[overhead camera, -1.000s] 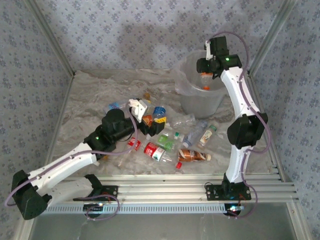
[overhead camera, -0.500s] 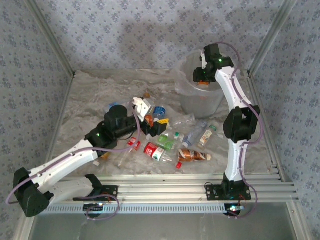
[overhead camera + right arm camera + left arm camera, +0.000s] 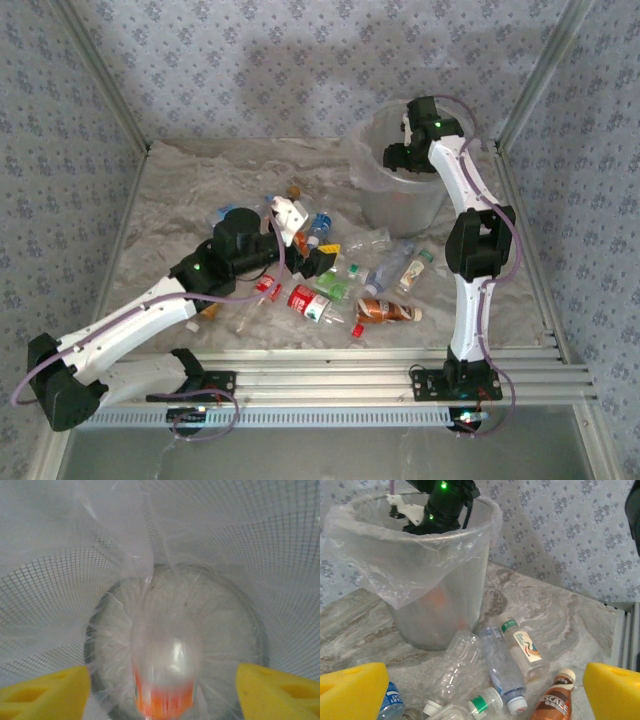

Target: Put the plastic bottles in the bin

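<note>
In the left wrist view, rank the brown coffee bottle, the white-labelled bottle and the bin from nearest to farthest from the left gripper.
1. Brown coffee bottle, lower right
2. White-labelled bottle, centre, beyond it
3. Bin, upper left, farthest back

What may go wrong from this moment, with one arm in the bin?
The right gripper is open inside the bin; the loose liner bag hangs close and might snag on it. The open left gripper hovers over crowded plastic bottles; closing might pinch two or roll one away.
</note>
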Motion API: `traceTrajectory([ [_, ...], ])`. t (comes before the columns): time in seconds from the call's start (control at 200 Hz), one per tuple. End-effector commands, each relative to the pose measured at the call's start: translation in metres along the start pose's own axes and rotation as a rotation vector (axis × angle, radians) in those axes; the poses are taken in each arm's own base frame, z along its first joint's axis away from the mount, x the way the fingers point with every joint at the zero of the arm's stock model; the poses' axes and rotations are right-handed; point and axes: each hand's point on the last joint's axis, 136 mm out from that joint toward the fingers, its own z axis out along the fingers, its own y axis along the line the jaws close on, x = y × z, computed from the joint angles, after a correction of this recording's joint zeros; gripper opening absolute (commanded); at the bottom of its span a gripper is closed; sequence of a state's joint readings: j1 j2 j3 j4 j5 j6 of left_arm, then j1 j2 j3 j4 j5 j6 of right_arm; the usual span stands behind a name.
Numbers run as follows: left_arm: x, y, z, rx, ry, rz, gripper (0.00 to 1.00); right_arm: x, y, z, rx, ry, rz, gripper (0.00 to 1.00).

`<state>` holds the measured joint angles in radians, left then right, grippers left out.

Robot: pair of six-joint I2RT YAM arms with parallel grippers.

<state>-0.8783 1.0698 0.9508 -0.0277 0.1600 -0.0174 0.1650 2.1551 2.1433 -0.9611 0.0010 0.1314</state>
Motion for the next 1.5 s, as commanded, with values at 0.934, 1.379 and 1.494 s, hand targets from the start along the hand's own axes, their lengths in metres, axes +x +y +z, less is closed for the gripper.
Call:
traceTrajectory([
  [0.934, -0.018, -0.004, 0.008, -0.030, 0.100, -0.011, 1.00, -0.006, -0.008, -0.189, 0.062, -0.473, 0.081, 1.00],
  [1.379, 0.000, -0.019, 0.006, -0.059, 0.325, 0.042, 1.00, 0.123, -0.017, -0.211, 0.065, -0.331, 0.253, 1.00],
  [1.494, 0.012, -0.029, 0.011, -0.012, 0.361, 0.025, 1.00, 0.161, -0.026, -0.200, 0.086, -0.277, 0.311, 1.00],
])
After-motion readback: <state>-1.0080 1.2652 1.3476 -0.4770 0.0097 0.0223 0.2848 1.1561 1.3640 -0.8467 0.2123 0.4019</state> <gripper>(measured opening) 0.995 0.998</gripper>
